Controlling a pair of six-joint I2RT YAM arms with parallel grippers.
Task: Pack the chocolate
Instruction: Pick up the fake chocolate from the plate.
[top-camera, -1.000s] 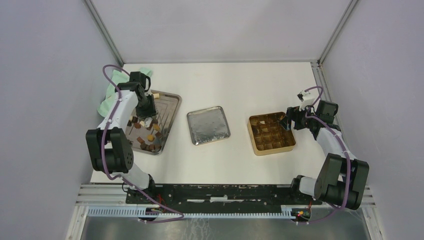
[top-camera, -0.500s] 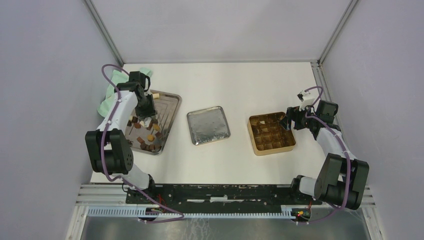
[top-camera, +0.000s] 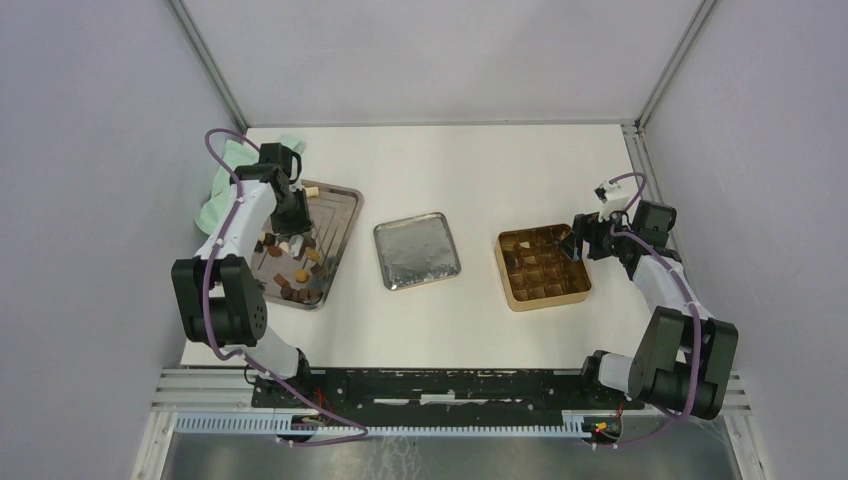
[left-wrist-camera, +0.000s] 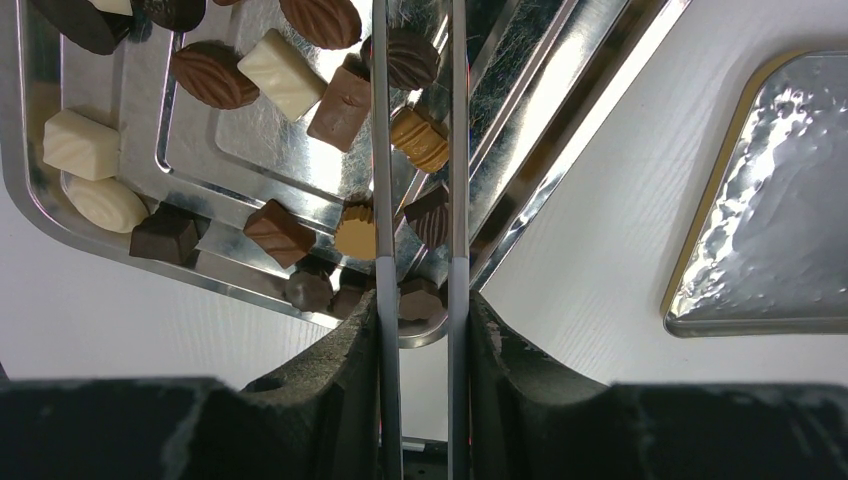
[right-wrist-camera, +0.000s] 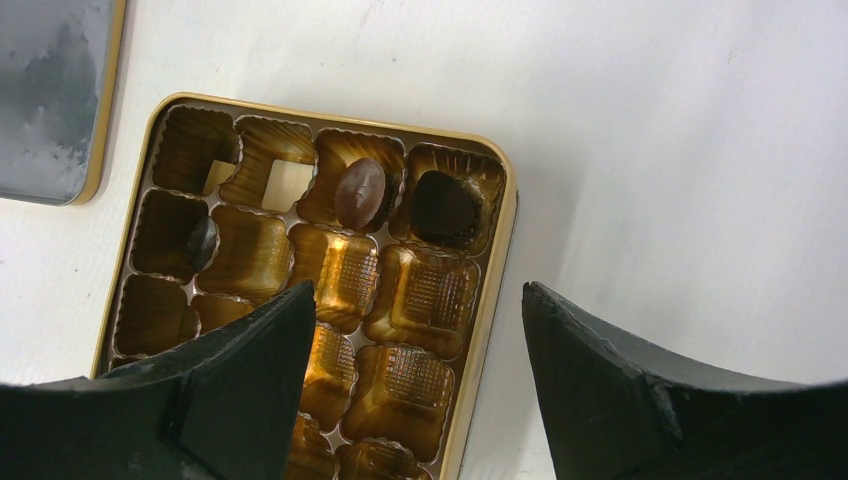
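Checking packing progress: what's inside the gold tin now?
Three dark chocolates and two white ones sit in the gold tin; other visible compartments are empty. The right gripper hides the near ones.

Tray (left-wrist-camera: 215, 150): mirror-polished metal. Tweezers (left-wrist-camera: 381, 150): satin metal. Lid (left-wrist-camera: 775, 200): shiny metal, hammered dimples. Tin liner (right-wrist-camera: 425, 300): glossy gold plastic, ribbed. Chocolate (left-wrist-camera: 212, 75): smooth, faint sheen, some ridged. Counter (right-wrist-camera: 680, 150): matt white. Right fingers (right-wrist-camera: 610, 380): matt black plastic.

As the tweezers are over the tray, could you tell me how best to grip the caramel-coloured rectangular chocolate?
I'd pinch the caramel block across its long flat sides, from above with the tweezers; it lies flat in the tray, and a dark ridged piece crowds one end.
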